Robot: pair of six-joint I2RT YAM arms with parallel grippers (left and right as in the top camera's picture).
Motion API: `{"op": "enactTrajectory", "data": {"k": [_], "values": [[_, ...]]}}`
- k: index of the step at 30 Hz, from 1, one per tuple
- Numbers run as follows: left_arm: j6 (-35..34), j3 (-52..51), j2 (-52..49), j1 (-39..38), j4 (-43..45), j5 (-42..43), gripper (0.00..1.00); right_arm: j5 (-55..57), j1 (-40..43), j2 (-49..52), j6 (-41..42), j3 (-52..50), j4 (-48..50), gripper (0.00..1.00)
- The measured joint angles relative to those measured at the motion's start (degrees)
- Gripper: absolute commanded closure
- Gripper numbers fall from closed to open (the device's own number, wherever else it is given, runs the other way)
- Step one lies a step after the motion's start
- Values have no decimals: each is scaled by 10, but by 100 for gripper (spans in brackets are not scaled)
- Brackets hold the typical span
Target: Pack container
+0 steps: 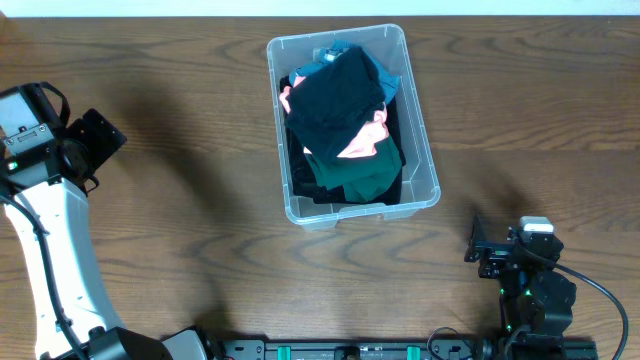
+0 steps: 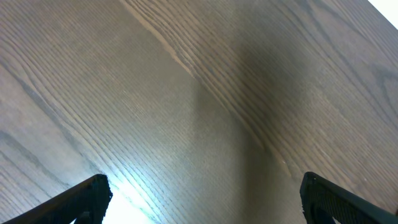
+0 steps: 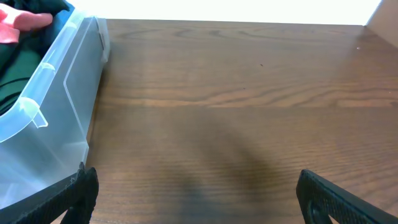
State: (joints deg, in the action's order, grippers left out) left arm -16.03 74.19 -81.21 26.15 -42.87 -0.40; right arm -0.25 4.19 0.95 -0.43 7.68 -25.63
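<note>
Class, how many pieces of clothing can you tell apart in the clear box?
5: navy piece on top, blue piece at the far end, pink piece beneath the navy, green piece at the near end, black piece underneath them all. More may be hidden.

The left arm (image 1: 55, 250) rises along the 9 o'clock side from its base at 7 o'clock, white link stretched out, wrist bent over at about 10 o'clock. The left gripper (image 2: 205, 196) hangs with its fingers spread wide. The right arm (image 1: 540, 290) sits folded low at 5 o'clock, and the right gripper (image 3: 199, 196) is spread just as wide.
</note>
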Motion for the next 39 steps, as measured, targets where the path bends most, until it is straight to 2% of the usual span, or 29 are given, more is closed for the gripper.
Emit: {"op": "enactTrajectory", "data": {"k": [13,19,21,26,30,34,39], "values": [[0,0,2,-4,-4,0,2,0,0,0,0,0,0,1],[5,0,46,-4,-43,5,2,0,0,0,0,0,0,1],[30,0,71,-5,-45,24,2,0,0,0,0,0,0,1],[179,0,145,-22,-45,126,2,0,0,0,0,0,0,1],[268,0,219,-57,-56,159,2,0,0,0,0,0,0,1],[309,-11,294,-101,-68,144,2,0,0,0,0,0,-1,1],[327,-85,384,-154,-66,110,2,0,0,0,0,0,0,1]]}}
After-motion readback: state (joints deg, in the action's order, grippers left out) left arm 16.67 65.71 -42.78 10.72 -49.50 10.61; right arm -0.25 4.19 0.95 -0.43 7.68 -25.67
